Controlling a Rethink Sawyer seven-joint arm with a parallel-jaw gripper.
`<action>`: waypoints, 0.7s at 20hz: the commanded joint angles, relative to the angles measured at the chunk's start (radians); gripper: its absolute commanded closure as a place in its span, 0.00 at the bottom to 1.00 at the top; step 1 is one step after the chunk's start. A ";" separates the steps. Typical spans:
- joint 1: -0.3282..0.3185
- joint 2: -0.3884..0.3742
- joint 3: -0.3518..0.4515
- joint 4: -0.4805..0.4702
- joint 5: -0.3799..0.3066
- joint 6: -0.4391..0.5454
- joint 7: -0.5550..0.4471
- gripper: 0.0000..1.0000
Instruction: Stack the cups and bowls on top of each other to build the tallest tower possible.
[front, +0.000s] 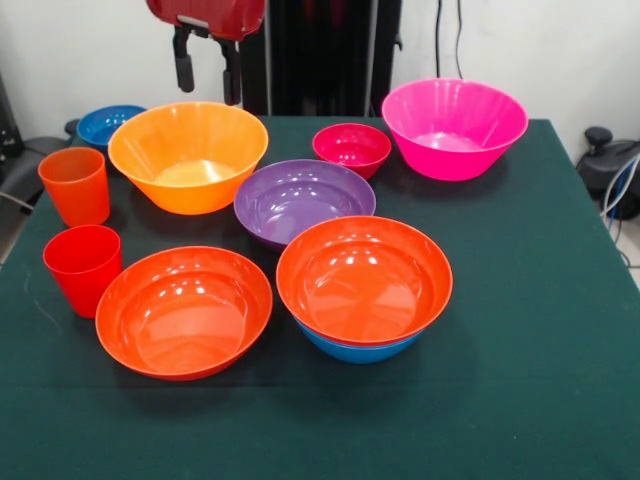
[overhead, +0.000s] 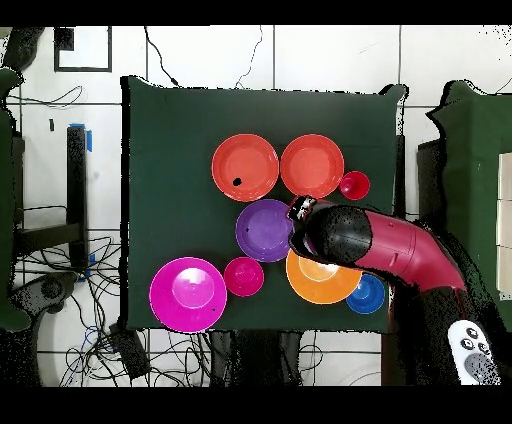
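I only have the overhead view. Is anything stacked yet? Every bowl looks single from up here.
Observer: Yes. One red-orange bowl sits nested in the medium blue bowl, which shows just beneath it.
Operator: The arm covers the spot next to the red cup. Is anything under it?
Observer: The ribbed orange cup stands upright there, apart from the red cup.
Operator: And the gripper?
Observer: The gripper hangs open and empty, high up near the yellow-orange bowl, touching nothing.
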 joint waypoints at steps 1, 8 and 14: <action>-0.002 0.062 0.046 0.048 0.010 -0.052 0.042 0.00; -0.001 0.070 0.045 0.027 0.020 -0.034 0.051 0.00; 0.028 0.048 0.028 0.019 0.033 0.000 0.081 0.00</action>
